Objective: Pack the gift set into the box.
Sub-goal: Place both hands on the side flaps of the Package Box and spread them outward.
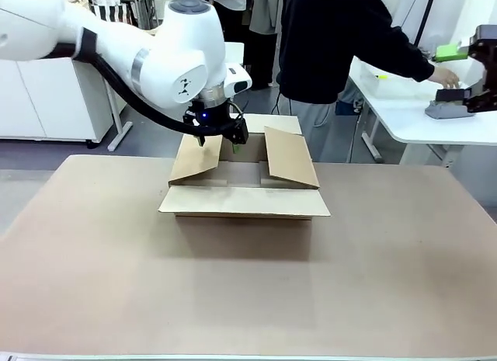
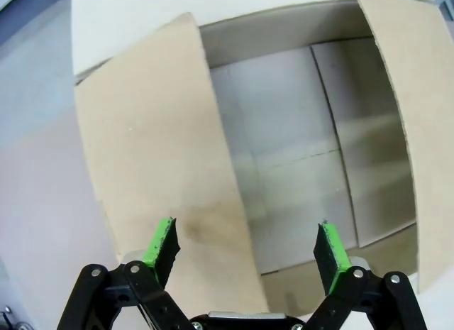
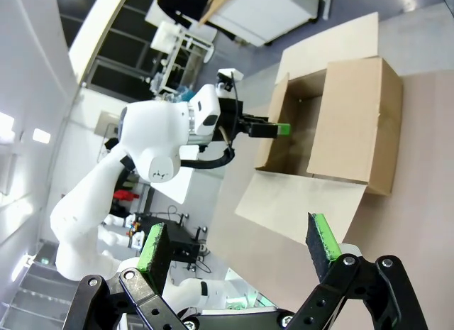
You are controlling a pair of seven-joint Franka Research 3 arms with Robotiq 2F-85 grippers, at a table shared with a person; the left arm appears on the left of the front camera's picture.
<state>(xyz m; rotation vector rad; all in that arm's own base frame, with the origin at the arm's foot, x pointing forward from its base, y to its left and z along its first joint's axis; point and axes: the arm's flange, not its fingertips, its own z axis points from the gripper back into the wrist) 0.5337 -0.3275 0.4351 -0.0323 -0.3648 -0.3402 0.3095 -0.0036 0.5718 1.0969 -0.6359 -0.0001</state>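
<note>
Front view: the left tool (image 1: 220,136) is hovering wide open and empty over the box's (image 1: 245,200) far left flap, the box sitting at the tabletop's far edge with nothing visible inside; the right tool (image 3: 237,245), also wide open, is seemingly holding nothing at far right

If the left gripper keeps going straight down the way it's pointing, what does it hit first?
Probably the box's side flap: one finger of the open left gripper sits over it, the other over the empty box floor. Depth is hard to judge, though.
</note>
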